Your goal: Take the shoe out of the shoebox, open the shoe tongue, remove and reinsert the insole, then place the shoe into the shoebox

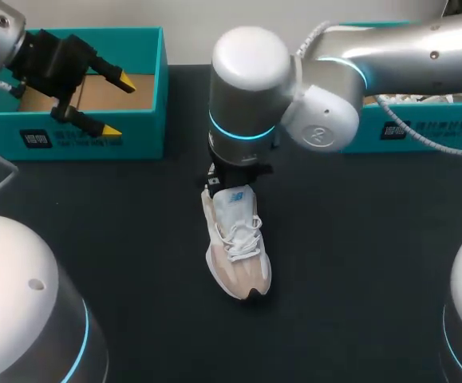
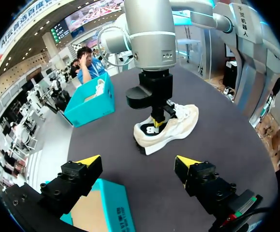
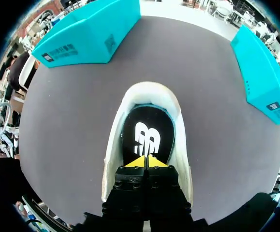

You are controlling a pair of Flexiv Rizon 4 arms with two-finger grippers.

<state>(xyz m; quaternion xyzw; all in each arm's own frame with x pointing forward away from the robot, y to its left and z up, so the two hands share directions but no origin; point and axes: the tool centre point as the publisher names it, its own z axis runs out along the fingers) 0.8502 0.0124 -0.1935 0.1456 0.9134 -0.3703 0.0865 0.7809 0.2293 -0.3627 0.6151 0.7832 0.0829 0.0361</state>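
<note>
Over the shoe, right arm vertical.

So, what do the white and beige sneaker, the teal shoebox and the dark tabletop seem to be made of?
The white and beige sneaker: apparently mesh fabric with suede-like beige panels, matte; woven laces show. The teal shoebox: probably cardboard; inside plain brown, outside printed matte. The dark tabletop: unclear, perhaps a cloth or mat cover; it gives no shine.

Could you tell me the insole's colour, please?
The insole is black with white print; right wrist view.
</note>
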